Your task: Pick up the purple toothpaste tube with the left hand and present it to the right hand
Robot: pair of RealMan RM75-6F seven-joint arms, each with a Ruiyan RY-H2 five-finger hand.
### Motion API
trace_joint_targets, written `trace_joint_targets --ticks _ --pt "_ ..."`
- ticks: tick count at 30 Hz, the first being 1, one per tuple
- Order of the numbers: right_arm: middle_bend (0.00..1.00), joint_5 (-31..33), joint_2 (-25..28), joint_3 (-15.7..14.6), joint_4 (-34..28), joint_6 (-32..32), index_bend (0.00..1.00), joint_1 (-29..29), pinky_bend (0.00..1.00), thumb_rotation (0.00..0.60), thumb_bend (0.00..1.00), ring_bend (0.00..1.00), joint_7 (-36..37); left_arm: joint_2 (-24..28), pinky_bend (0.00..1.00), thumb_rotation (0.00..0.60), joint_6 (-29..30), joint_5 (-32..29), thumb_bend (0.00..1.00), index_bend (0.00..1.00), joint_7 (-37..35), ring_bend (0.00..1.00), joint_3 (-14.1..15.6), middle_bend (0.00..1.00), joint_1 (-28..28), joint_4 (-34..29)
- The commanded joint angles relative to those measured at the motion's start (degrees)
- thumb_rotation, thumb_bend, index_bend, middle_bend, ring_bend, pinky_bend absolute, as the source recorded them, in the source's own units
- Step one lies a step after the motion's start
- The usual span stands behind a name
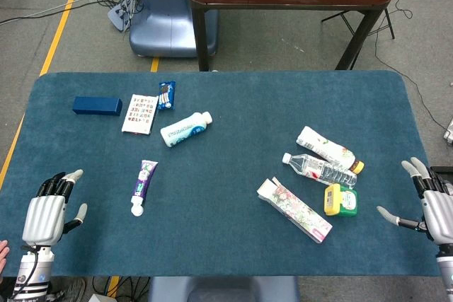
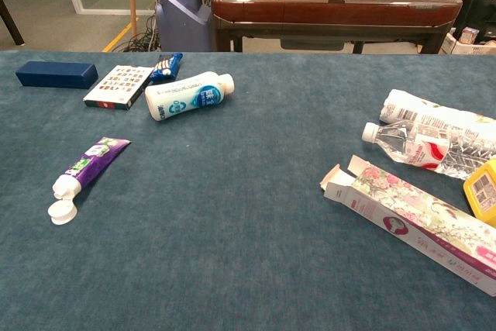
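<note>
Yellow container (image 2: 482, 189) cut by edge

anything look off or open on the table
Yes: the purple toothpaste tube lies with its white flip cap hanging open at the near end, and the floral carton on the right has its end flaps open.

Left hand (image 1: 48, 211) and right hand (image 1: 433, 205) hover above the table at opposite sides, fingers spread, holding nothing.
</note>
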Motion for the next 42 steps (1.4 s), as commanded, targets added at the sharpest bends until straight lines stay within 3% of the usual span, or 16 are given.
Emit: trace_joint_targets --ticks 1,13,17,21,24,26,28,31,35,42 --pt "0.0 -0.2 0.2 0.1 -0.1 0.3 0.0 -0.1 0.0 0.319 0.0 0.0 0.2 0.0 0.14 0.6 0.0 0.1 0.33 0.16 -0.1 0.13 0.0 0.21 0.0 0.0" --pt "0.0 -3.3 0.4 1.0 0.1 2.7 0.0 -0.1 0.0 0.322 0.0 0.0 2.0 0.6 0.14 0.6 -1.7 1.9 0.33 0.16 -3.3 0.13 -0.3 0.22 -1.4 0.9" --pt "0.0 -5.0 1.3 2.0 -0.6 4.0 0.0 0.4 0.0 0.322 0.0 0.0 1.3 2.3 0.14 0.6 -5.6 4.1 0.35 0.17 -7.3 0.13 -0.5 0.24 -4.3 2.3" --pt "0.0 -5.9 2.8 2.7 -2.4 4.3 0.0 1.1 0.0 0.322 0.0 0.0 0.0 4.6 0.14 0.6 -12.2 6.1 0.46 0.21 -14.8 0.13 -0.7 0.26 -8.9 3.4" --pt "0.0 -6.2 3.6 2.8 -3.6 4.2 0.0 1.4 0.0 0.322 0.0 0.0 -0.7 5.6 0.14 0.6 -17.6 7.2 0.48 0.22 -18.5 0.13 -0.6 0.3 -12.6 3.9" --pt "0.0 -6.2 3.9 2.8 -4.1 4.2 0.0 1.5 0.0 0.322 0.0 0.0 -0.9 5.8 0.13 0.568 -20.9 7.6 0.49 0.23 -19.8 0.13 -0.6 0.31 -15.0 4.5" --pt "0.0 -6.2 4.0 2.8 -4.4 4.3 0.0 1.4 0.0 0.321 0.0 0.0 -1.0 5.5 0.11 0.449 -24.5 7.9 0.49 0.24 -20.4 0.13 -0.6 0.32 -17.6 5.4" --pt "0.0 -6.1 4.2 2.6 -4.5 4.5 0.0 1.2 0.0 0.322 0.0 0.0 -1.0 4.3 0.1 0.345 -28.5 8.2 0.49 0.25 -20.9 0.13 -0.6 0.32 -20.7 7.2" --pt "0.0 -5.8 4.2 2.3 -4.3 4.7 0.0 0.8 0.0 0.322 0.0 0.0 -0.6 1.9 0.1 0.272 -33.2 7.4 0.49 0.25 -20.8 0.13 -0.6 0.32 -24.4 9.7" --pt "0.0 -5.7 4.1 1.8 -3.8 5.2 0.0 0.1 0.0 0.322 0.0 0.0 0.0 -2.5 0.08 0.221 -38.0 4.9 0.49 0.25 -19.2 0.12 -0.3 0.32 -28.1 14.8"
